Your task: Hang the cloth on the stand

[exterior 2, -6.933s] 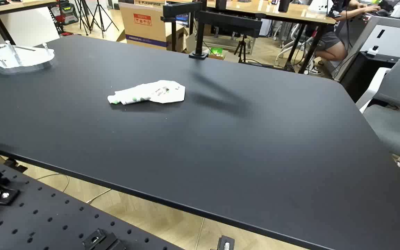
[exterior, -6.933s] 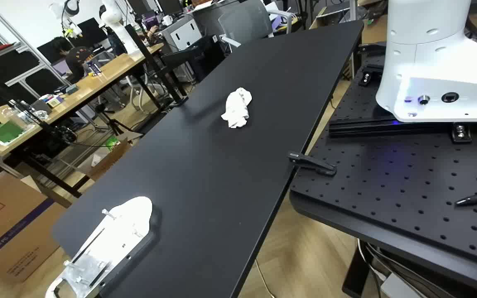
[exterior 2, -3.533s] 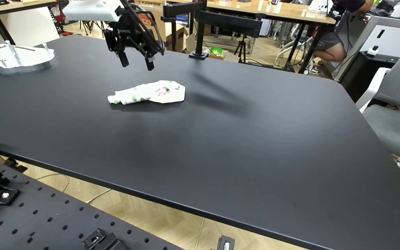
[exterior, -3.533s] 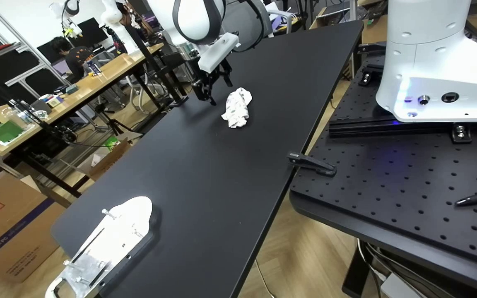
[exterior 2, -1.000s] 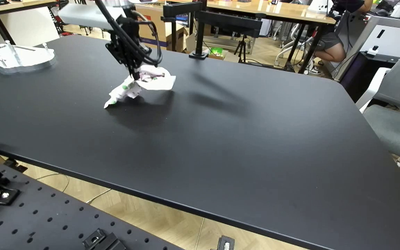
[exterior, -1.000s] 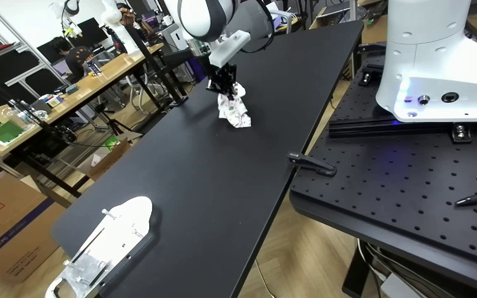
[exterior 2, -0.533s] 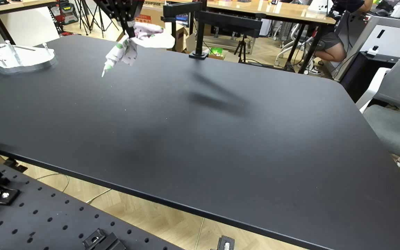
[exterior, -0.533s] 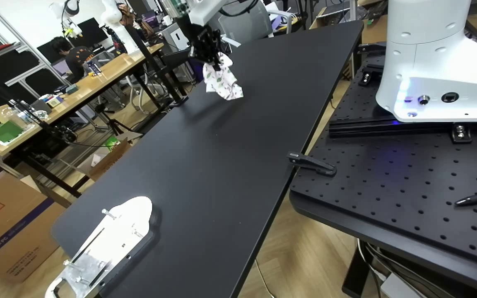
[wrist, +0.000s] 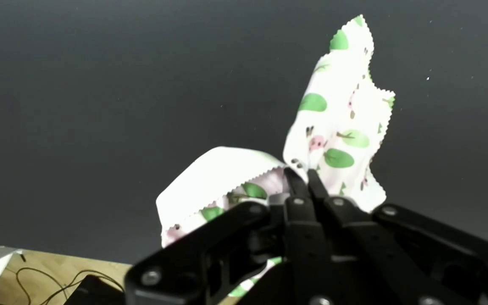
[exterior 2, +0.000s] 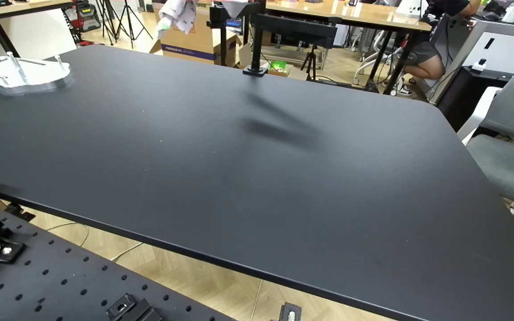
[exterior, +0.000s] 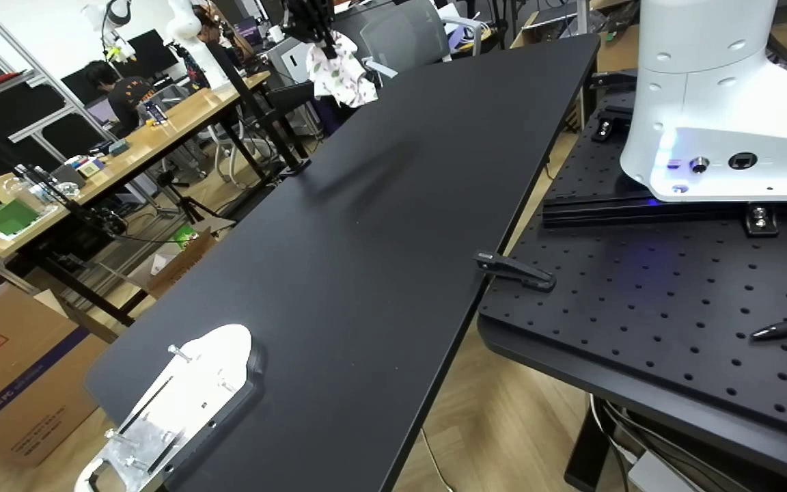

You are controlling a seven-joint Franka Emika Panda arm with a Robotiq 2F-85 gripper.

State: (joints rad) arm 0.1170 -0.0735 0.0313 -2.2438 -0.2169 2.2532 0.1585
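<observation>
Apparently for carrying, the white leaf-printed cloth (wrist: 345, 114) was pinched aloft by the black two-fingered tool (wrist: 301, 174), with draping over the presumed black post-and-arm stand (exterior 2: 259, 36) required next.

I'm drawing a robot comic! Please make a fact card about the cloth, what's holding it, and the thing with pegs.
Held thing: white fabric cloth with green leaf prints and zigzag edges
Holder: thin black fingers, shut on it
Cloth's place: hanging in the air
Peg thing: flat white stand
Stand's place: on the wide black table
Hung yet: no
</observation>
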